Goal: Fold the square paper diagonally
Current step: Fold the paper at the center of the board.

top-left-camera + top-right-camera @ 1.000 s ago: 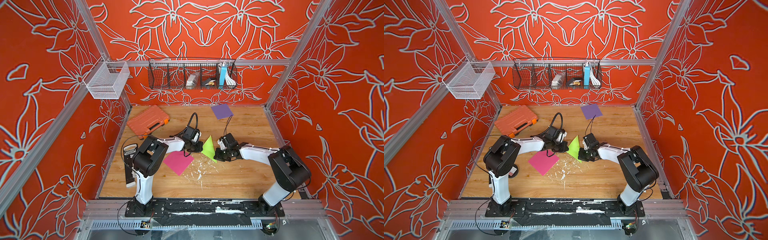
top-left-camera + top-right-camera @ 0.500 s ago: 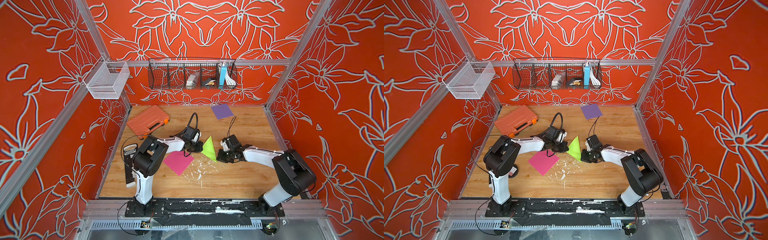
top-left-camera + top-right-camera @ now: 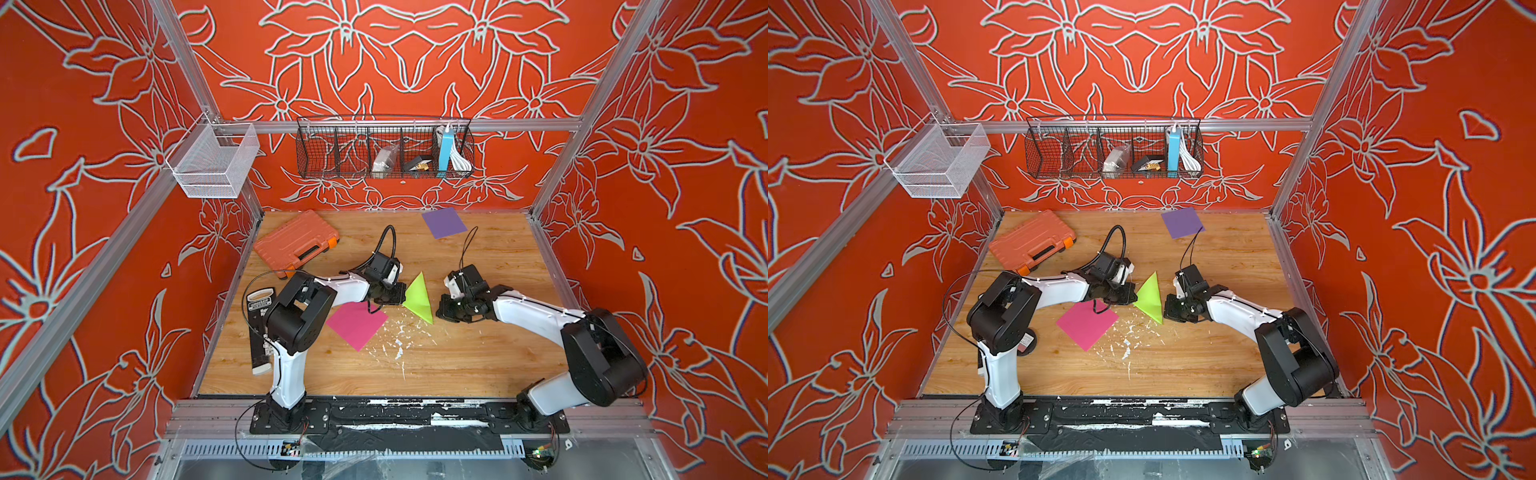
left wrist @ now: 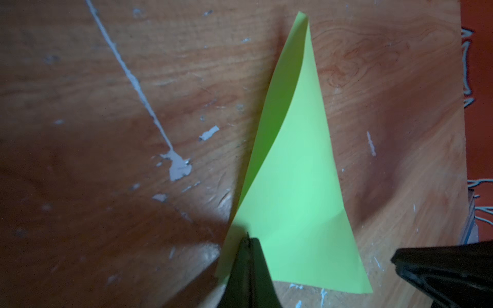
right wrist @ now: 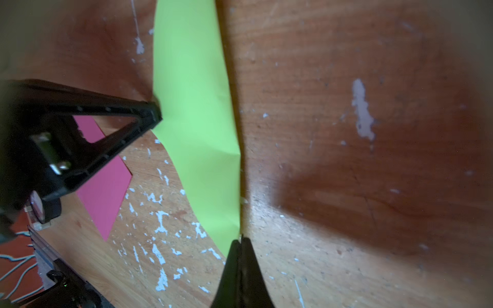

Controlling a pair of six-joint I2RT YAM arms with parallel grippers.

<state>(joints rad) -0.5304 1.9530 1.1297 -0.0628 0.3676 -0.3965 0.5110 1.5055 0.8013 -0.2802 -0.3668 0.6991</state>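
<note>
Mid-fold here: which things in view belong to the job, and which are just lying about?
In the job: green paper, folded into a triangle; left gripper, shut, tip on its corner; right gripper, shut, at its folded edge.
Lying about: pink paper, purple paper, orange case, black wire basket, white mesh basket.

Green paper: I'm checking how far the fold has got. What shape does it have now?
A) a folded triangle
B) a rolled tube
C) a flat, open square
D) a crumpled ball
A: the green paper lies as a triangle in both top views, and the left wrist view shows one layer over the other.
</note>
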